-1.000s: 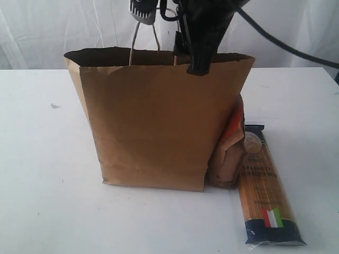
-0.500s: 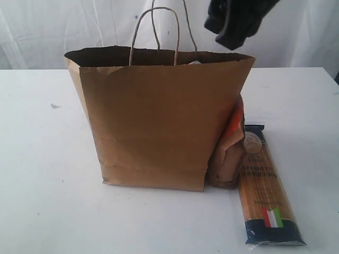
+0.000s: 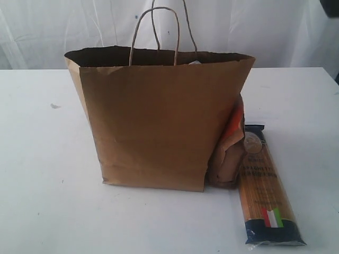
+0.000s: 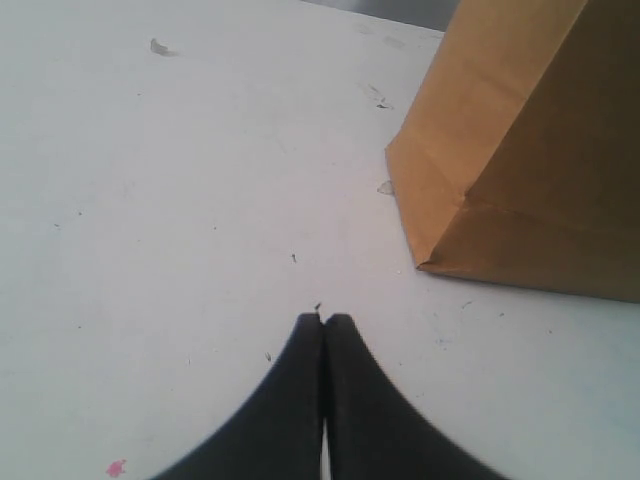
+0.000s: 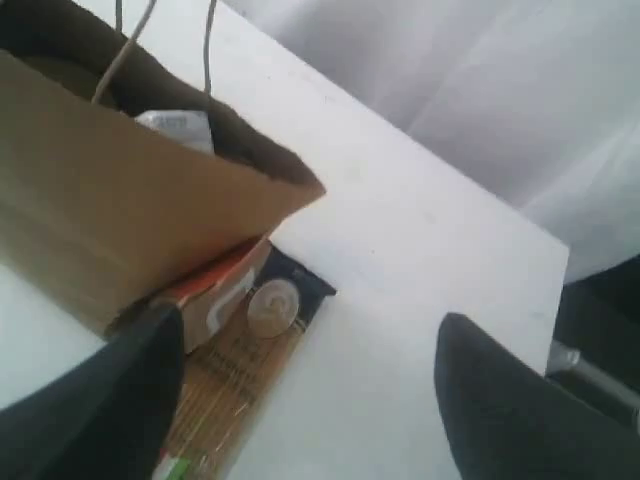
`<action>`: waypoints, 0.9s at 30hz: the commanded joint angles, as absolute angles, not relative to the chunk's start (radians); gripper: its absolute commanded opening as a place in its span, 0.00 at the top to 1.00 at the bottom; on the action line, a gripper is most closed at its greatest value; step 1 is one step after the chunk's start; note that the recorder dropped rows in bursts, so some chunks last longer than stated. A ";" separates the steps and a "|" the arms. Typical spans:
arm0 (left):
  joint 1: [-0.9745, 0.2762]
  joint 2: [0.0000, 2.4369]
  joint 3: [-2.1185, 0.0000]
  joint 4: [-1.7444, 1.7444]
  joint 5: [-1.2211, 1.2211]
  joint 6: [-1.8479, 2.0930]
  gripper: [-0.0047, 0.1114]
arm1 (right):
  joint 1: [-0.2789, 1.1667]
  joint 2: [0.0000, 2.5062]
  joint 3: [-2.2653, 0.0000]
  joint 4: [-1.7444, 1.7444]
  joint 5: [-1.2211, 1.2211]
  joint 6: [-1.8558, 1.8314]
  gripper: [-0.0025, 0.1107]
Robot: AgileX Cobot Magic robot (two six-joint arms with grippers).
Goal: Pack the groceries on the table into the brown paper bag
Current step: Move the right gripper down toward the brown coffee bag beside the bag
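hovering high over the table (image 3: 42,159), the right gripper (image 5: 310,322) has its two dark fingers (image 5: 110,400) spread wide apart, with nothing held between them. below this gripper and off to one side, the brown paper bag (image 5: 110,200) stands upright on the table with its mouth open and its two loop handles (image 3: 155,32) raised. a pale item (image 5: 175,124) rests inside the bag close to the rim; its kind cannot be told. beneath the right gripper, near one of its fingers, the brown-orange pouch (image 5: 215,292) leans against the outer wall of the bag, touching it. the long spaghetti packet (image 3: 265,190) lies flat on the table just beside the pouch, on the side away from the bag, with one dark blue end next to the pouch. the left gripper (image 4: 323,322) sits low over the table with its fingertips pressed together and nothing between them. ahead of the left gripper and to one side, a bottom corner of the bag rests on the table, apart from the fingertips. farther ahead of it, a tiny white lump (image 4: 160,46) lies on the bare surface, well apart from the bag.
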State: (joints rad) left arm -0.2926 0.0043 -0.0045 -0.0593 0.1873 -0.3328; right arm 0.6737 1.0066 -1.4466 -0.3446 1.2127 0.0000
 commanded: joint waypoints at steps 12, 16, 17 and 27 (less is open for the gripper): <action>-0.290 0.000 0.000 -0.059 0.182 -0.337 0.96 | 0.668 1.012 -0.827 -0.287 0.676 0.479 0.40; -0.290 0.000 0.000 -0.059 0.182 -0.337 0.96 | 0.668 1.138 -0.825 -0.385 0.587 0.576 0.40; -0.290 0.000 0.000 -0.059 0.182 -0.337 0.96 | 0.668 1.171 -0.825 -0.426 0.563 0.626 0.40; -0.290 0.000 0.000 -0.059 0.182 -0.337 0.96 | 0.666 1.378 -0.825 -0.717 0.553 0.861 0.40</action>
State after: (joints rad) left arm -0.2926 0.0043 -0.0045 -0.0593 0.1873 -0.3328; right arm 0.6696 1.3511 -0.8293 -0.6548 0.5570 0.8246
